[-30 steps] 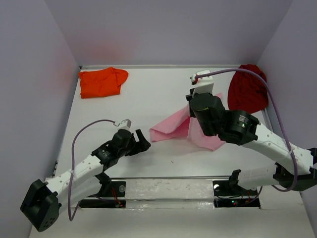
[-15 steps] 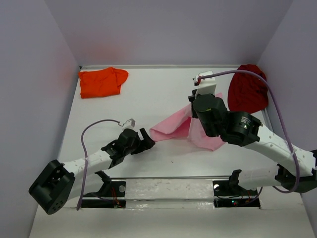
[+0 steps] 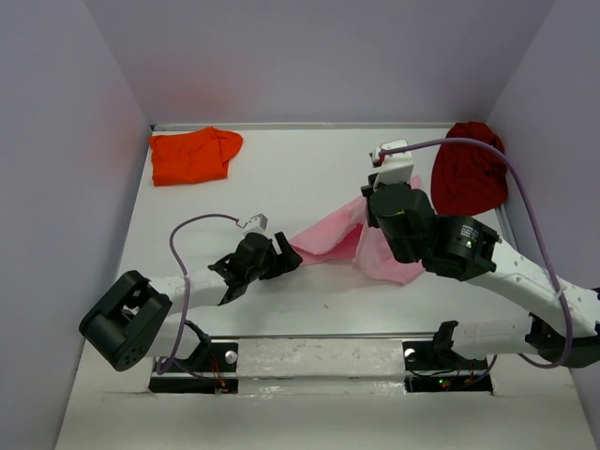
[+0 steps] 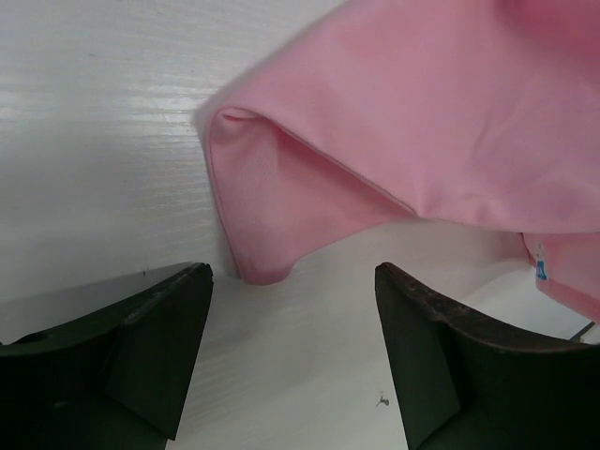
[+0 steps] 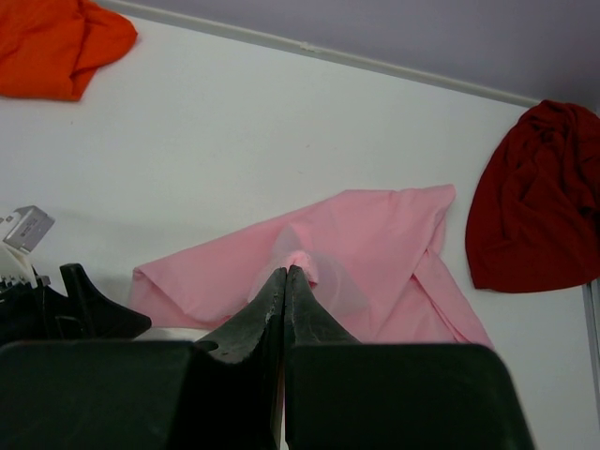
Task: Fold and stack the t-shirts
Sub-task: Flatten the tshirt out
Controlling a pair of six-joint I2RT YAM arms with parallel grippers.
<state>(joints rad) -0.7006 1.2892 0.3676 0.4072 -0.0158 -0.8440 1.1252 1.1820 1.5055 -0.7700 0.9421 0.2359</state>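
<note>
Robot lab test cell.
Plain lilac panel walls (image 3: 328, 56) box a white table (image 3: 281, 178) — black arm mounts (image 3: 211, 370) bolted along the bottom.

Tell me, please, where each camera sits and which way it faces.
Top view: fixed above and behind, looking down at the table; the left arm and right arm show.
Left wrist: low over the table, facing a corner of the pink t-shirt, framed by the open left gripper.
Right wrist: higher, looking past the right gripper, shut on the pink t-shirt, toward the table's far edge.
Shared: both wrist views show the pink t-shirt and the left gripper.
</note>
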